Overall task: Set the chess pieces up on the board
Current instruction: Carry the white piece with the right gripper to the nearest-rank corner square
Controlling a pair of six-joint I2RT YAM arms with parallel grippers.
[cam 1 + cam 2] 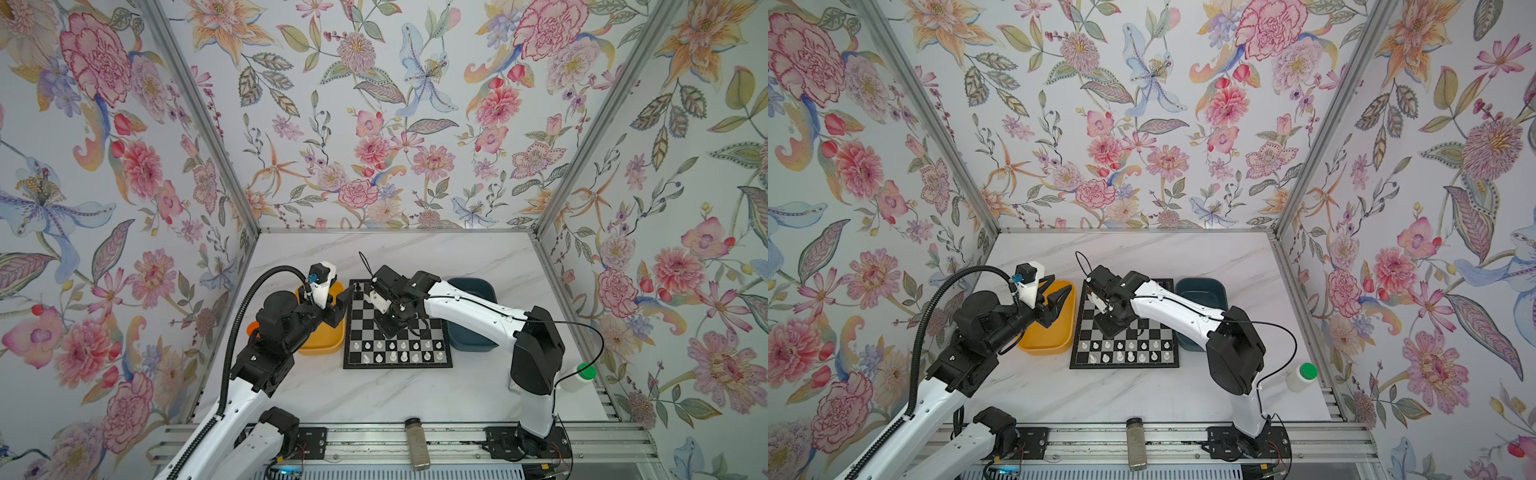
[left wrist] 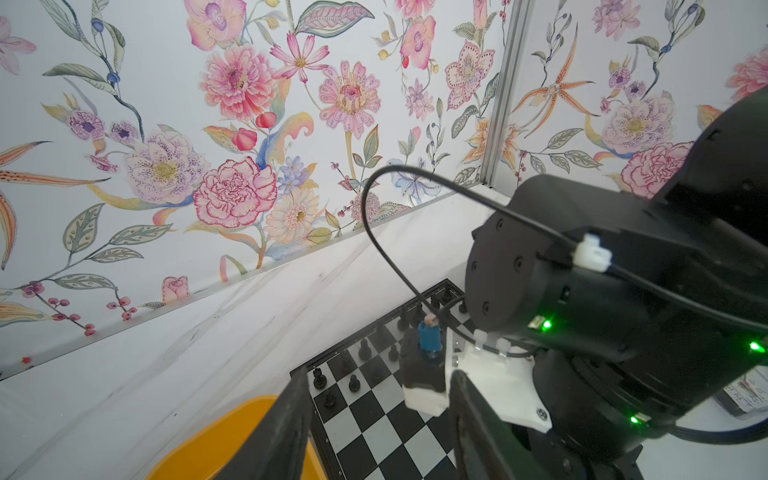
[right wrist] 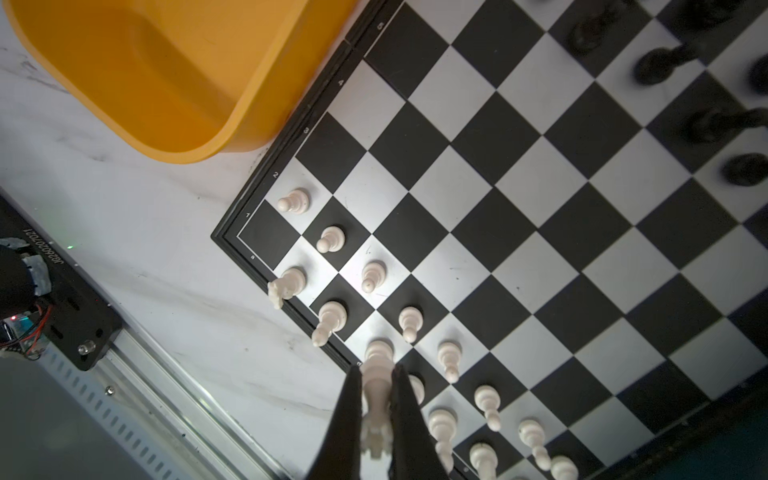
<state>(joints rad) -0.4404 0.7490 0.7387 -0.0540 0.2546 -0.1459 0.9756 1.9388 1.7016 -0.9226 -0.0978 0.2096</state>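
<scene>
The board (image 1: 397, 366) lies mid-table, and shows in both top views. White chess pieces (image 1: 399, 351) fill most of its two near rows; black ones (image 2: 353, 382) stand at the far end. My right gripper (image 3: 376, 370) is shut on a tall white crowned piece (image 3: 376, 399), which is lifted clear of the board. My left gripper (image 2: 378, 378) hangs open and empty high above the yellow tray (image 1: 320, 347), left of the board.
A dark blue tray (image 1: 473, 286) sits right of the board, under my right arm. Near the right wall stands a white bottle with a green cap (image 1: 579, 376). A small jar (image 1: 417, 442) lies on the front rail.
</scene>
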